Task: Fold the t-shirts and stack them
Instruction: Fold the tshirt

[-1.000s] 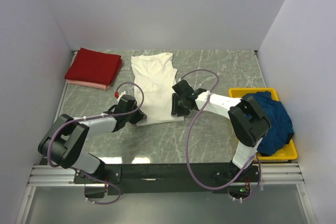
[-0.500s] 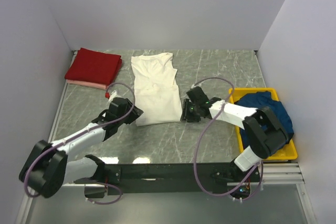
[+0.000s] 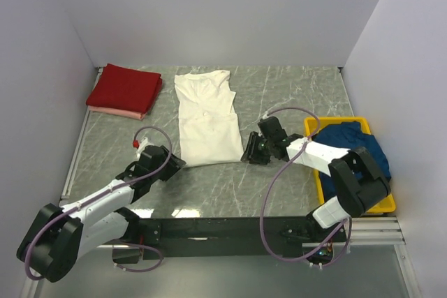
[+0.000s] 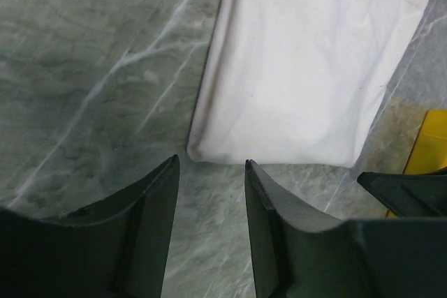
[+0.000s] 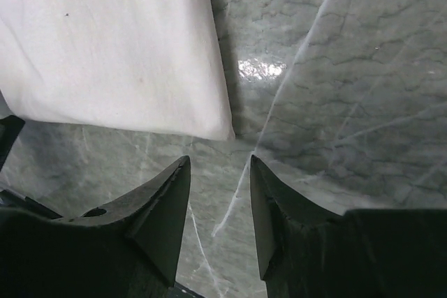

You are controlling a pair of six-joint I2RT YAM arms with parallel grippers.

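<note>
Cream t-shirt [image 3: 204,120], centre of the marble table [image 3: 300,92]: it lies flat, folded into a long narrow panel, with the collar end toward the far wall and the hem end toward my bases.

My left gripper [image 3: 167,162] rests low over the table just beside the panel's near left corner. Its jaws are spread and hold nothing. In the left wrist view, bare marble shows in the gap between them, and the rounded cloth corner lies just beyond the tips, apart from both.

My right gripper [image 3: 250,151] sits just beside the near right corner, so the two grippers flank the hem end. Its jaws are likewise spread and empty. In the right wrist view, the pointed corner of the cloth lies just ahead of the gap, clear of both jaws, and only marble shows between them.

Dark red t-shirt [image 3: 126,87], far left corner of the table: it is folded to a neat rectangle and stacked on the pink t-shirt [image 3: 120,111], of which only a thin edge shows along the near side.

Navy blue t-shirt [image 3: 360,158], right side: it is bunched and unfolded in the yellow bin [image 3: 334,123], spilling over the bin's right rim. The bin stands near my right arm, well apart from the cream panel.
</note>
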